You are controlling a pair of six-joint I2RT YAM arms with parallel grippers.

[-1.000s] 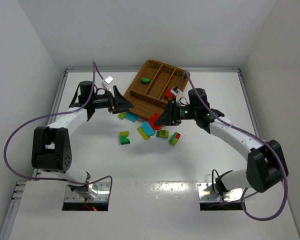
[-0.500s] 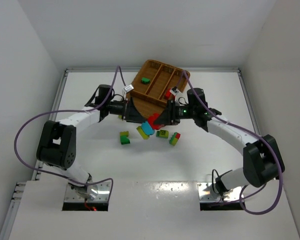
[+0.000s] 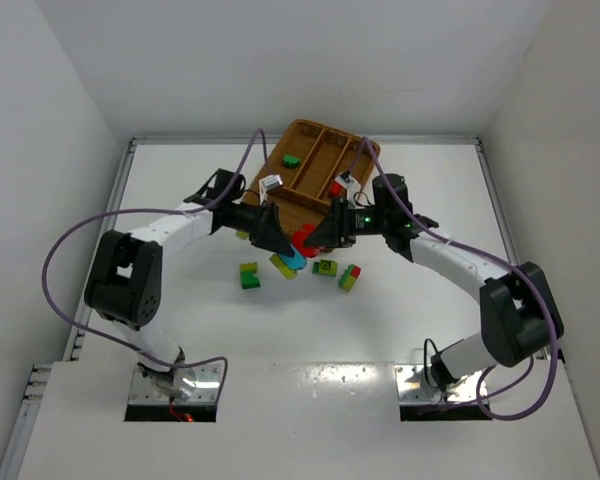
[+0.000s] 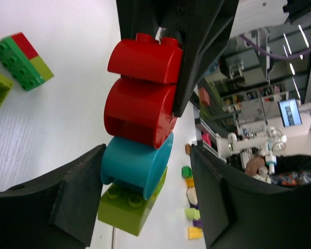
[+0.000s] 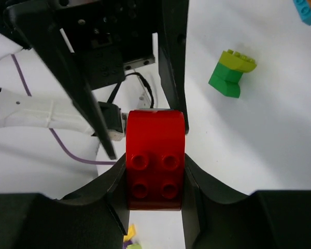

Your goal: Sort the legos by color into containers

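A matte white desk (image 3: 180, 340) fills a plain booth, shut in by white walls (image 3: 310, 60) at the back and on both sides. A glossy white plate (image 3: 310, 395) covers the desk's near edge, where the two arm bases are bolted, and purple cables (image 3: 55, 260) loop over the arms. At the far middle of the desk lies the wicker tray (image 3: 325, 128), turned askew. It has a green brick (image 3: 291, 160) in its left compartment and a small red piece (image 3: 336, 187) at the near end of the right one. Just in front of the tray the two arms meet. The right pincer (image 5: 155, 161) pinches a rounded red brick (image 5: 155, 179) between its fingers. The left pincer (image 4: 147, 161) is spread around a light blue brick (image 4: 135, 166), which abuts the red brick and has a lime brick (image 4: 127, 210) on its other side. One finger is at the blue brick's edge; the other stands clear of it. I cannot tell whether the three are clicked together. Several loose bricks (image 3: 326, 267) lie on the bare desk nearby. The left wrist view also shows a cluttered room with a lit screen (image 4: 290, 111).
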